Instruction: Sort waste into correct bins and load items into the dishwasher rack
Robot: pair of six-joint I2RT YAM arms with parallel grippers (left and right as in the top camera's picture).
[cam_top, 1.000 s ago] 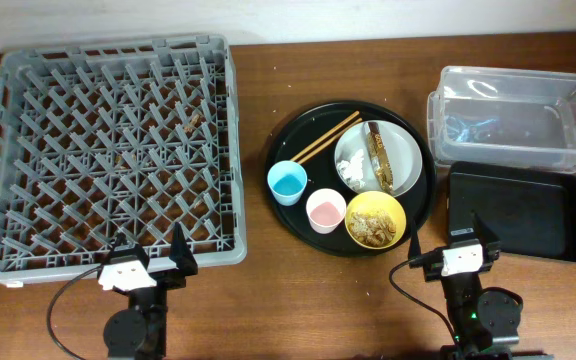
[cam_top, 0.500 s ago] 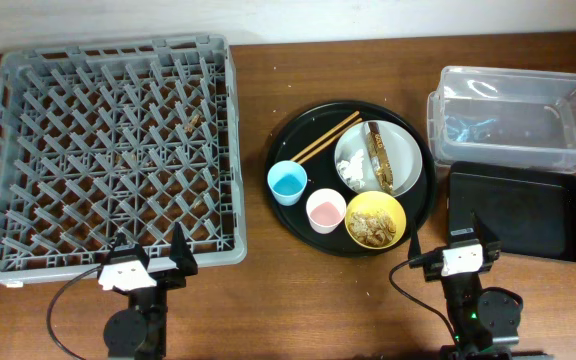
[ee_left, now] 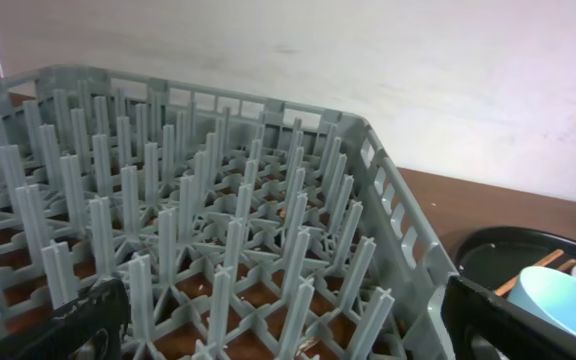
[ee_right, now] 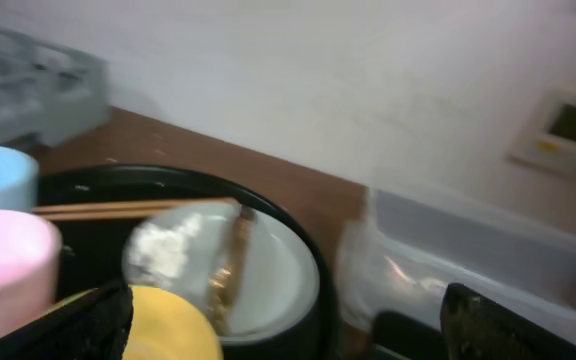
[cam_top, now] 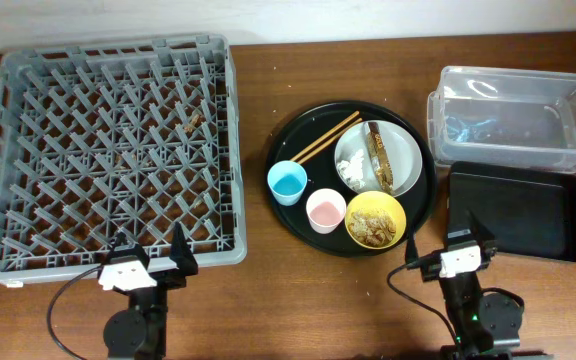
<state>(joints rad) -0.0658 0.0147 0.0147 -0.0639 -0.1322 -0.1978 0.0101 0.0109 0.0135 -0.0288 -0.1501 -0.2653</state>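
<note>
The grey dishwasher rack [cam_top: 118, 47] fills the left of the table. The round black tray [cam_top: 351, 245] holds the blue cup [cam_top: 288, 183], pink cup [cam_top: 326, 211], yellow bowl [cam_top: 376, 222] with brown scraps, chopsticks [cam_top: 328, 137], and the white plate [cam_top: 400, 150] bearing the wrapper [cam_top: 379, 155] and tissue [cam_top: 352, 172]. The clear tub [cam_top: 513, 118] and black tray [cam_top: 513, 210] sit at the right. My left gripper [cam_top: 151, 258] is open at the rack's near edge [ee_left: 408, 300]. My right gripper [cam_top: 448, 238] is open, facing the bowl [ee_right: 168, 325] and plate [ee_right: 278, 270].
Brown crumbs lie on the rack floor [cam_top: 193, 125]. A white wall runs behind the table. The blue cup [ee_left: 563, 300] shows at the right of the left wrist view. The tub [ee_right: 488, 250] shows at the right of the blurred right wrist view.
My right gripper has swung slightly to the left, toward the round tray. The left arm and all objects have not moved.
</note>
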